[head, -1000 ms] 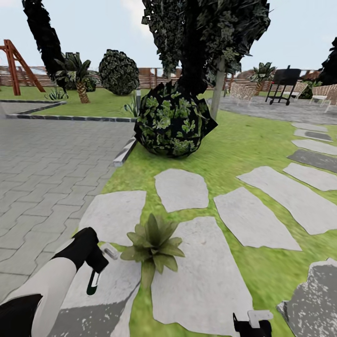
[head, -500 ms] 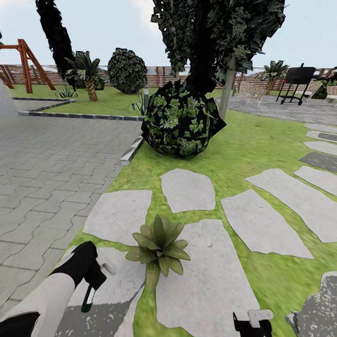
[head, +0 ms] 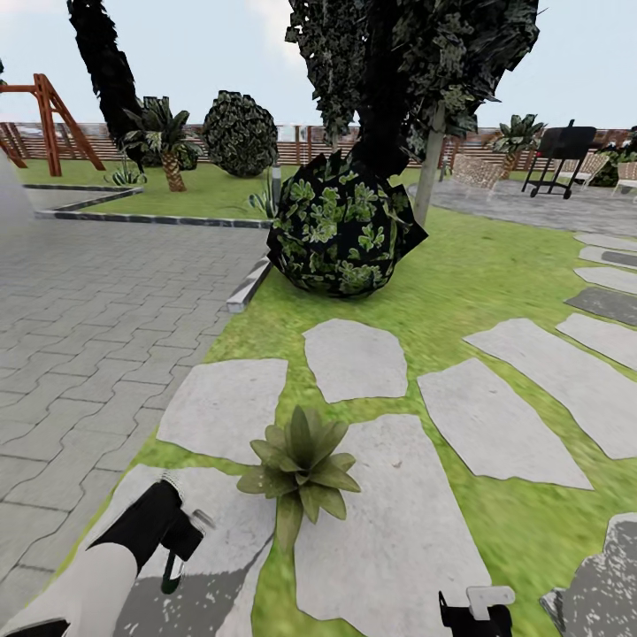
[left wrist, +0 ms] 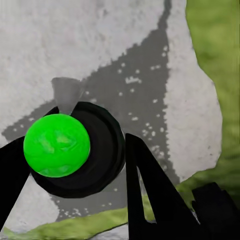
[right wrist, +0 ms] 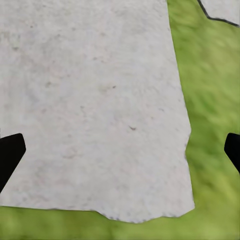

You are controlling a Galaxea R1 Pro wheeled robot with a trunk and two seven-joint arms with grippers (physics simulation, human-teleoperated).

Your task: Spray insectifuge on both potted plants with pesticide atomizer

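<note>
Left wrist view: atomizer gripped, arm lowered

Left gripper (left wrist: 75, 165) fingers pinch the pesticide atomizer (left wrist: 70, 150), green cap facing the camera. Since a moment ago the arm has dropped slightly, so aiming looks unfinished. Its long axis runs near-vertical, nozzle pointing forward, not toward the potted plant (head: 301, 464) nearby. Right gripper (right wrist: 120, 150) fingers are spread over a stepping stone (right wrist: 90, 100).

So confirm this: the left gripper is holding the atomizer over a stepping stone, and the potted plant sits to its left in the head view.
One thing is wrong: in the head view the potted plant sits to the right of the left gripper, not its left. The rest holds: the gripper is shut on the atomizer above a grey stepping stone.
</note>
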